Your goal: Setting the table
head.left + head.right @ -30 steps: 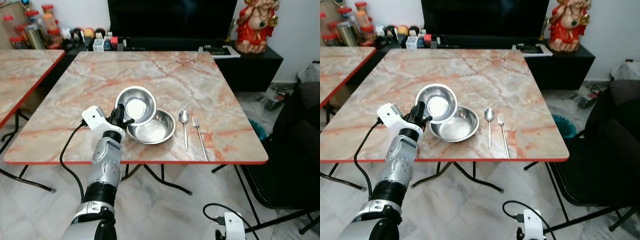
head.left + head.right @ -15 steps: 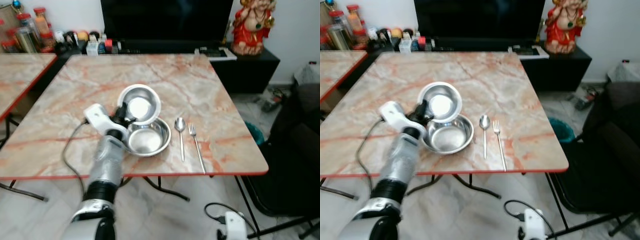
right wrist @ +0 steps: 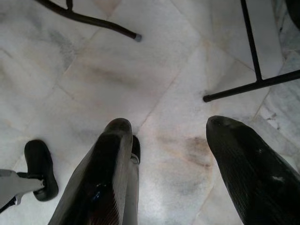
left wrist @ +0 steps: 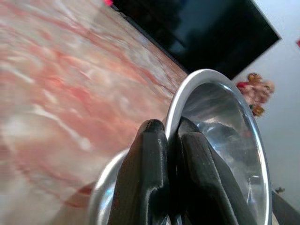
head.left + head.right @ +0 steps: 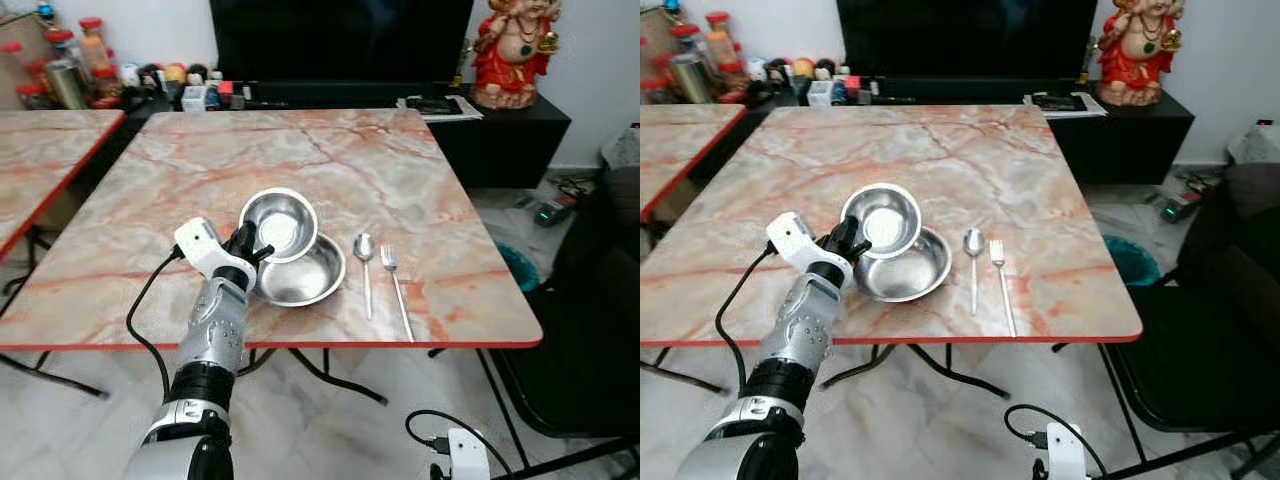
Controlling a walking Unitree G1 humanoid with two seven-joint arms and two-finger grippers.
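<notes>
We find no readable text, label, brand, number or sign anywhere. The jars and bottles (image 5: 70, 72) at the upper left of the frame carry labels too small and blurred to make out — and the steel bowls (image 5: 290, 250), spoon (image 5: 365, 270) and fork (image 5: 396, 290) on the desk (image 5: 420, 200) show no markings.

The two bowls, the tilted one (image 5: 279, 222) and the one beneath it (image 5: 305, 272), were polished metal, as were the spoon (image 5: 365, 270) and fork (image 5: 396, 290). The table (image 5: 380, 180) looked like glossy pink-veined marble edged in red. The left gripper's fingers (image 4: 150, 173) were smooth black plastic, the floor (image 3: 154, 70) pale matt stone.
</notes>
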